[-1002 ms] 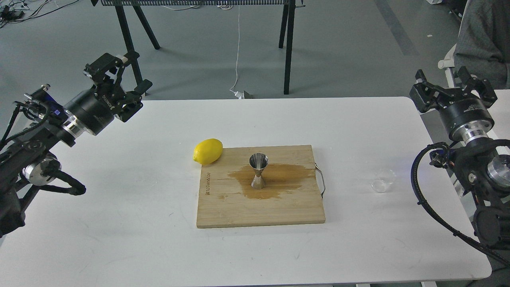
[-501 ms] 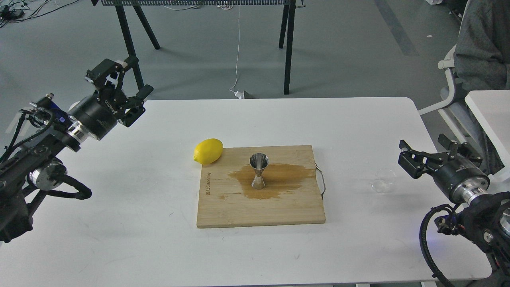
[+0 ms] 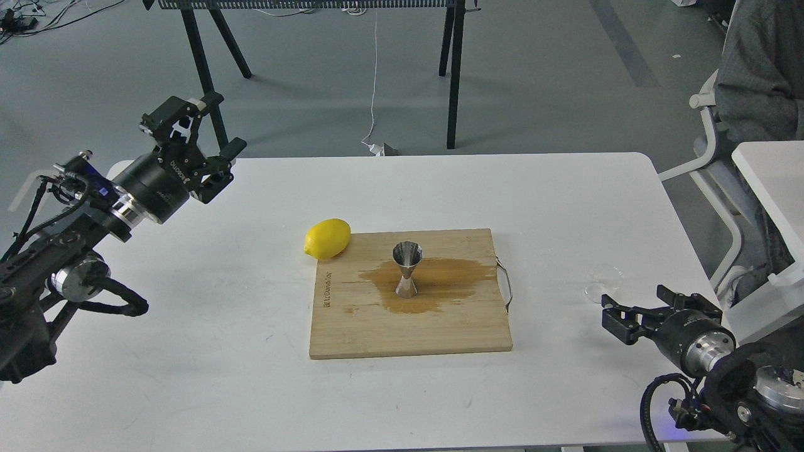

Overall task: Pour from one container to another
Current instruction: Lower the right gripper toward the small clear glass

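Note:
The tiny clear cup (image 3: 603, 282) stands upright on the white table, right of the board. The steel jigger (image 3: 407, 270) stands upright in the middle of the bamboo cutting board (image 3: 440, 333), in a brown wet stain. My right gripper (image 3: 637, 306) hovers low at the near right, a short way in front of the cup and apart from it, open and empty. My left gripper (image 3: 198, 135) is raised over the table's far left corner, open and empty, far from both containers.
A yellow lemon (image 3: 327, 238) rests against the board's far left corner. A metal handle (image 3: 506, 285) sticks out of the board's right side. A chair and a seated person (image 3: 754, 69) are at the far right, next to a second white table (image 3: 772, 182).
My right arm has swung down from the table's far right edge to the near right, ending just in front of the cup. My left arm shifted slightly right. Cup, jigger and lemon stayed put.

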You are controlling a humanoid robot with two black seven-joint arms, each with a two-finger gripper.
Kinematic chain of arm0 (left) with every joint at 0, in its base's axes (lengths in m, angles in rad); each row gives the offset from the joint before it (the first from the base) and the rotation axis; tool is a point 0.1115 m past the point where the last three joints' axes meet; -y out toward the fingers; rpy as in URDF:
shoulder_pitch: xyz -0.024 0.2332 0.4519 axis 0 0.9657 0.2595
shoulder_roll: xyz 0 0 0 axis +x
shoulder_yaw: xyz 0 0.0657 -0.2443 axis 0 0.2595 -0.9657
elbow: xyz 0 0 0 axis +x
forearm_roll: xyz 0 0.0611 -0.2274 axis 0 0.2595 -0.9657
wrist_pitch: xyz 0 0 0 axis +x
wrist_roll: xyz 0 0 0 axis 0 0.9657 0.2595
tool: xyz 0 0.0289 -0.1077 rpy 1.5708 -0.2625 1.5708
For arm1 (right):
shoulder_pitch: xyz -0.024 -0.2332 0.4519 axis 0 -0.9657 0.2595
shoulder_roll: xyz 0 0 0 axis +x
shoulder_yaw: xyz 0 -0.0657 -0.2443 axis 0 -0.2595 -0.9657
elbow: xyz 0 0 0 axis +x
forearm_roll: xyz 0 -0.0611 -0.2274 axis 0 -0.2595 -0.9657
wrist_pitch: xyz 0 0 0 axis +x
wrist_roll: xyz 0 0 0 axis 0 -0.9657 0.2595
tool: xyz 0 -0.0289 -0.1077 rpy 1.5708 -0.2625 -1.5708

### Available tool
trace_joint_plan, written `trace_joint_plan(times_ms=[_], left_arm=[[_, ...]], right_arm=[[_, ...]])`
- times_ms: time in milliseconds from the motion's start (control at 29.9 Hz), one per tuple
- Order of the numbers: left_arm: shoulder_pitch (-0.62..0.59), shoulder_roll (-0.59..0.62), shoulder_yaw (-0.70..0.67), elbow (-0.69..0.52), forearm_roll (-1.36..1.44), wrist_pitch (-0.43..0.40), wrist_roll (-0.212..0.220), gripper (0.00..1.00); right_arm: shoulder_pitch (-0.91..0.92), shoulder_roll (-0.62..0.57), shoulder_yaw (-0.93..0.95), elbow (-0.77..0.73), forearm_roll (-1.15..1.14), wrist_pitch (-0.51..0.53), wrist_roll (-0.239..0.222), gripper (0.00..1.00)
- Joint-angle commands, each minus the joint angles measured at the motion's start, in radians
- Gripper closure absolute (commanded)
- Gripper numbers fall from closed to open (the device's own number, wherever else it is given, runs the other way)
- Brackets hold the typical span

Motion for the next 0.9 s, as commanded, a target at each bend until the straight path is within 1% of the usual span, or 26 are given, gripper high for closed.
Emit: trace_joint_plan(times_ms=[0,200,401,869], left_arm=[[0.0,0.0,0.0,0.001,0.0,0.0,0.0,0.1],[0.006,0.0,0.0,0.002,0.0,0.0,0.0,0.1],[0.012,0.0,-0.002,0.002,0.0,0.0,0.0,0.1],[0.012,0.0,0.0,0.018,0.0,0.0,0.0,0.1]], right_arm=[[0.02,0.012,-0.032,-0.04,-0.001,-0.006,0.002,0.01],[0.052,0.037,-0.036,-0.103,-0.004,-0.006,0.003,0.01],[0.102,0.037,-0.062,-0.159,-0.005,-0.007,0.011,0.01],[0.171,0.075,-0.087,-0.251,-0.027,-0.009,0.015,0.01]])
